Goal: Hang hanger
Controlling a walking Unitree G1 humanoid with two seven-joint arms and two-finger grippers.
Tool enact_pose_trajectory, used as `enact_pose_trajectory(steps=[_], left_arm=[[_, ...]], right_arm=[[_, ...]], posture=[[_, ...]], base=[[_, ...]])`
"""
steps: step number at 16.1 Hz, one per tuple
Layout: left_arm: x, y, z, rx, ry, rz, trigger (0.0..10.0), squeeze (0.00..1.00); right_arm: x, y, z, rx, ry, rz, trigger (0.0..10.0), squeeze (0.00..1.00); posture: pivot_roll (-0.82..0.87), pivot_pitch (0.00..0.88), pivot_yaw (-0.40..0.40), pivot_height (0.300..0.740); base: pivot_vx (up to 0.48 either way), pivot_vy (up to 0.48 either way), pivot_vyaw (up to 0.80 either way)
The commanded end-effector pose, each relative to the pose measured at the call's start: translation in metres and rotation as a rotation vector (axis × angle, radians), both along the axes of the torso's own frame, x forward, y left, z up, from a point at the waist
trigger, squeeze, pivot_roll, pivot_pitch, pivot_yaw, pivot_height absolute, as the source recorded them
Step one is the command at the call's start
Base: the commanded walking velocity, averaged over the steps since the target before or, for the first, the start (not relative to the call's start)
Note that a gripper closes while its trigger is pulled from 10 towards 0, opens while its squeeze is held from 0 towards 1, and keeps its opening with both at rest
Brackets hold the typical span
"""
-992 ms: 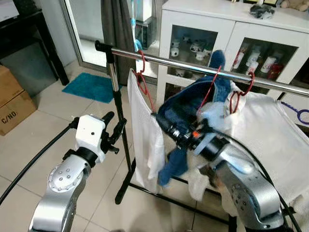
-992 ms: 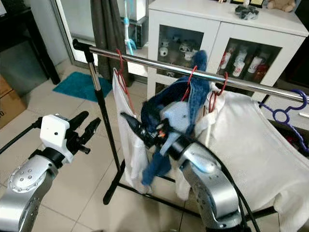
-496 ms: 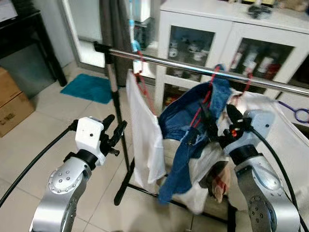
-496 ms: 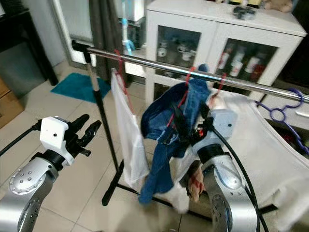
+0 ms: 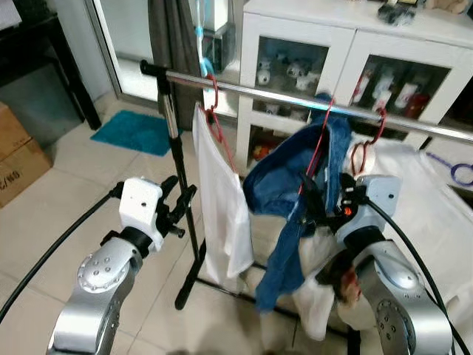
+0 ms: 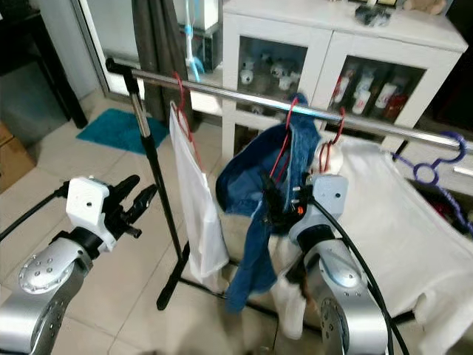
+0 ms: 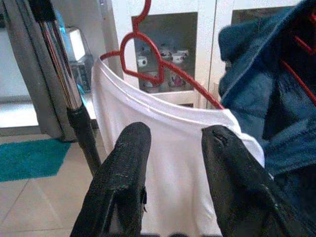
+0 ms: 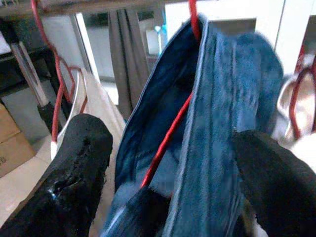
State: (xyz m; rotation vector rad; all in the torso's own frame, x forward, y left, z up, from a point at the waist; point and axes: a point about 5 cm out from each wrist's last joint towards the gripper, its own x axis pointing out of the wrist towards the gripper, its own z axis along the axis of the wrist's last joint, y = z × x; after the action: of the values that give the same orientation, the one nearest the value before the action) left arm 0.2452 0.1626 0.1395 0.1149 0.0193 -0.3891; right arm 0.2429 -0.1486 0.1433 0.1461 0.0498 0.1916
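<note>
White glass-door cabinet (image 5: 355, 52) behind; teal mat (image 5: 133, 133) on tiled floor; cardboard box (image 5: 18, 155) far left.

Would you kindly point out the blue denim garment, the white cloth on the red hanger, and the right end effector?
Blue denim garment (image 5: 284, 188), left eye view, on its upper folded part.
White cloth on the red hanger (image 5: 218, 203), left eye view, mid-panel.
Right end effector (image 8: 170, 168), right wrist view, between its fingertips.

Rail's (image 5: 295, 96) right end beyond frame edge
</note>
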Motion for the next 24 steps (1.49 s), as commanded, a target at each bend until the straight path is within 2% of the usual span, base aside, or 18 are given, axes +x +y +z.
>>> enact_pose_trajectory(steps=[1, 11, 15, 17, 19, 22, 24], left_arm=[[0.0, -0.001, -0.004, 0.011, 0.022, -0.005, 10.0, 0.0], [0.0, 0.0, -0.005, 0.01, 0.019, -0.005, 10.0, 0.0], [0.0, 0.001, -0.011, 0.005, 0.04, 0.005, 10.0, 0.0], [0.0, 0.005, -0.017, -0.022, 0.066, 0.041, 10.0, 0.0], [0.0, 0.009, -0.028, -0.011, 0.102, 0.062, 10.0, 0.0], [-0.002, 0.014, -0.047, -0.05, 0.189, 0.098, 10.0, 0.0], [-0.002, 0.014, -0.047, -0.05, 0.189, 0.098, 10.0, 0.0]], right_arm=[[0.0, 0.002, 0.004, -0.018, -0.001, 0.001, 10.0, 0.0], [0.0, 0.001, 0.003, -0.021, 0.015, 0.007, 10.0, 0.0], [0.0, -0.002, -0.01, -0.054, 0.067, -0.016, 10.0, 0.0], [0.001, -0.005, -0.014, -0.055, 0.082, -0.043, 10.0, 0.0], [-0.001, -0.008, -0.021, -0.024, 0.109, -0.043, 10.0, 0.0], [-0.001, -0.015, -0.041, -0.059, 0.195, -0.049, 10.0, 0.0], [-0.001, -0.015, -0.041, -0.059, 0.195, -0.049, 10.0, 0.0]], posture=[[0.0, 0.0, -0.008, 0.74], [0.0, 0.0, -0.013, 0.74], [0.0, 0.0, -0.012, 0.74], [0.0, 0.0, -0.007, 0.74], [0.0, 0.0, -0.009, 0.74], [0.0, 0.0, -0.021, 0.74], [0.0, 0.0, -0.021, 0.74]], base=[[-0.296, 0.0, 0.0], [-0.287, 0.0, 0.0], [0.0, 0.0, 0.0], [0.0, 0.0, 0.0], [0.0, 0.0, 0.0], [0.0, 0.0, 0.0], [0.0, 0.0, 0.0]])
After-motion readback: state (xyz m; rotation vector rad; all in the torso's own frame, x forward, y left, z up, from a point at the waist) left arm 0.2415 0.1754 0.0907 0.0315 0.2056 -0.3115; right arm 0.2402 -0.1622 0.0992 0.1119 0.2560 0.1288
